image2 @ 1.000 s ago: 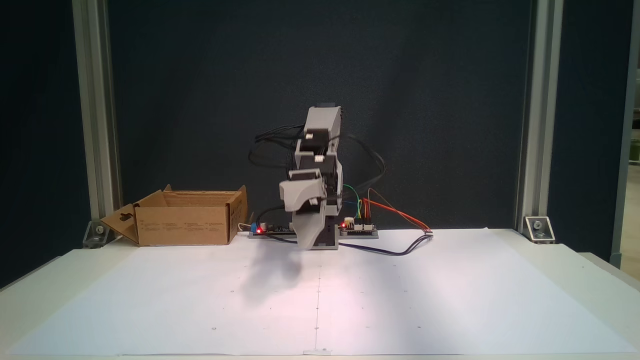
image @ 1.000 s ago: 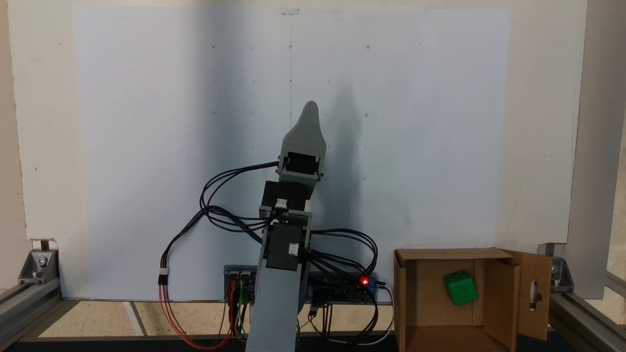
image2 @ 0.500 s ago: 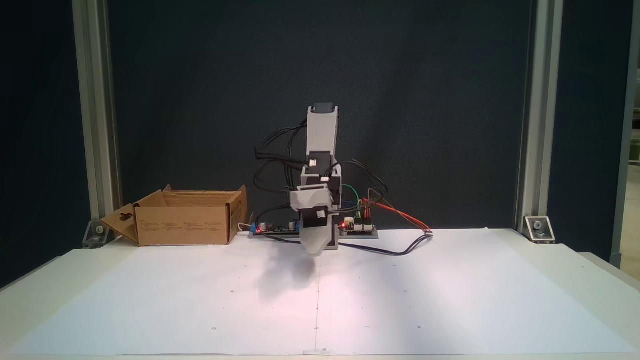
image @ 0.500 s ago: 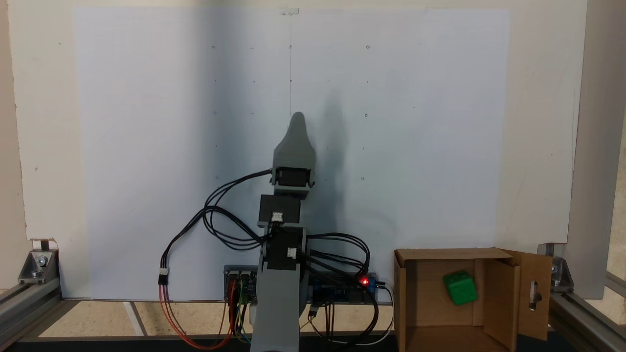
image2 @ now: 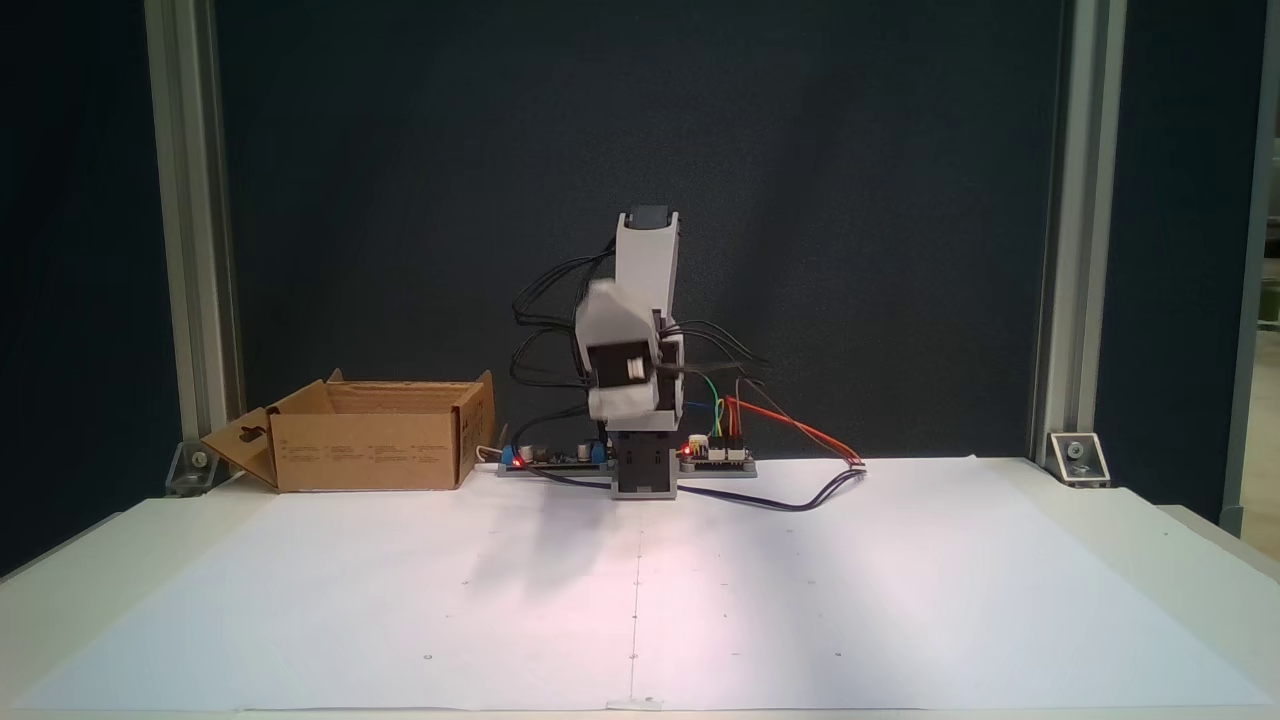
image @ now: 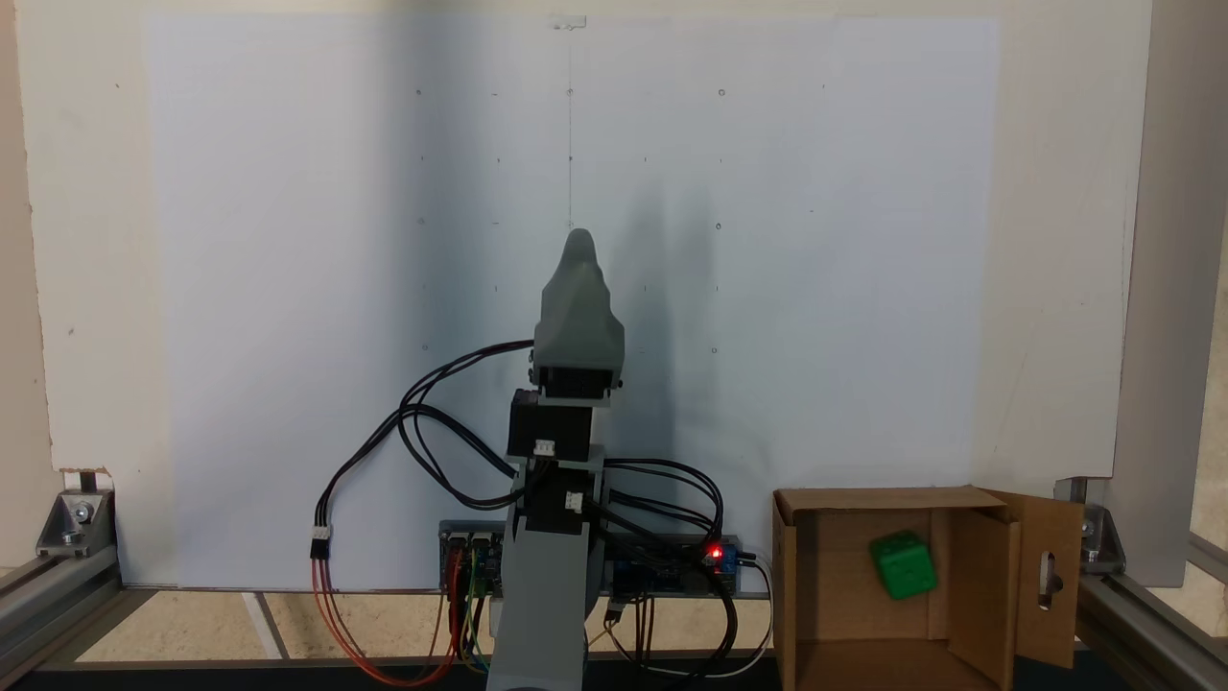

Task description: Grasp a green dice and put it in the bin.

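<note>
The green dice lies inside the bin, a brown cardboard box with open flaps, one flap with a slot cutout. In a fixed view the bin stands at the left back of the table and its wall hides the dice. My gripper is well away from the bin, over the middle of the white sheet, with nothing seen in it. Its jaws lie one over the other, so just one grey tip shows. Facing the front camera, the gripper is raised above the arm's base and looks blurred.
Circuit boards with red lights and looping cables sit around the arm's base. Aluminium frame posts stand at both back corners. A large white paper sheet covers the table in front of the arm.
The arm has stayed near the centre. The gripper has lifted from pointing down at the table to pointing forward. The dice stays in the bin.
</note>
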Controlling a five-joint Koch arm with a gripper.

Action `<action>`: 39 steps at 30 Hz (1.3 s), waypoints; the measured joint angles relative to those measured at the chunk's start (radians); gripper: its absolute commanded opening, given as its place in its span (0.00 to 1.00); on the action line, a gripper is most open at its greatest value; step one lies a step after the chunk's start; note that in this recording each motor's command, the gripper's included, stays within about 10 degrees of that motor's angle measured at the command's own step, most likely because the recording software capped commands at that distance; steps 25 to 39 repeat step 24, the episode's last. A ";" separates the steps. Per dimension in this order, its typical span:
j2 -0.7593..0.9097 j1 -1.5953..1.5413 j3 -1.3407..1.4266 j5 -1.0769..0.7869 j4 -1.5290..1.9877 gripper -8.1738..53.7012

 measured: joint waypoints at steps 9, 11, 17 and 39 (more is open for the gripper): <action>0.000 0.002 0.000 0.000 -0.072 0.86; 0.000 0.002 0.000 0.000 -0.072 0.86; 0.000 0.002 0.000 0.000 -0.072 0.86; 0.000 0.002 0.002 -0.002 -0.072 0.86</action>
